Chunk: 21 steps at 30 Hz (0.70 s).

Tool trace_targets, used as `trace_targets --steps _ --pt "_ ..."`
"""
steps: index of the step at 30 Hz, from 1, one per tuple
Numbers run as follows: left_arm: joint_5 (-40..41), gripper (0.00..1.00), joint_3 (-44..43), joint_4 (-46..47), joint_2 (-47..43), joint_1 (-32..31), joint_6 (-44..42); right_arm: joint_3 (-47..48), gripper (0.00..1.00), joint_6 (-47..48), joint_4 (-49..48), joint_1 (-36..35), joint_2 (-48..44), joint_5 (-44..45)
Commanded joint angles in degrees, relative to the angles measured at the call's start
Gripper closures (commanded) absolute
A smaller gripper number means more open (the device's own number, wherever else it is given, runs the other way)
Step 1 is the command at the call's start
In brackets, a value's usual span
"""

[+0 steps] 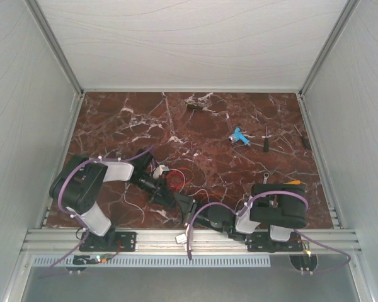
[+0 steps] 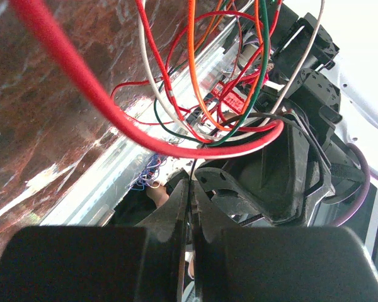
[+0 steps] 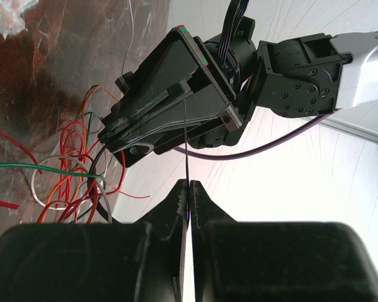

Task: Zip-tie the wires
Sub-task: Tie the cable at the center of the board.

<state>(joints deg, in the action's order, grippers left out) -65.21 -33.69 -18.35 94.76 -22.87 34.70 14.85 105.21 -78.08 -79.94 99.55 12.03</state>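
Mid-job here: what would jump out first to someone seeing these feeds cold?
The bright tangle of red, white, orange and green wires, filling the left wrist view. Then a thin black strip, apparently the zip tie, pinched in the shut right tool and rising toward the left tool, seemingly shut on it too.

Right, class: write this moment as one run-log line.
left gripper: shut on zip tie | right gripper: shut on zip tie | wires: loose tangle beside grippers

wires (image 2: 113, 112): loose red, white, orange tangle | zip tie (image 3: 186, 145): thin, black, upright
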Motion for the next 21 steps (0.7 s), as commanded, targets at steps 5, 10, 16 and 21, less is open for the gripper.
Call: trace_targets --steps 5,10,16,21 --pt "-0.97 1.0 -1.15 -0.68 -0.21 0.11 0.82 0.26 1.0 1.15 -2.73 -0.92 1.0 0.03" --pt "-1.04 1.0 -1.09 -0.79 -0.3 0.11 0.72 0.86 1.0 1.4 -2.29 -1.16 1.84 -0.33" --pt "-0.88 1.0 -0.79 -0.59 -0.36 0.11 0.65 1.01 1.0 1.6 -2.35 -1.18 1.96 -0.33" --pt "-0.89 1.0 -0.59 -0.36 -0.05 0.11 0.72 1.72 1.0 2.32 -1.37 -1.52 1.27 -0.68"
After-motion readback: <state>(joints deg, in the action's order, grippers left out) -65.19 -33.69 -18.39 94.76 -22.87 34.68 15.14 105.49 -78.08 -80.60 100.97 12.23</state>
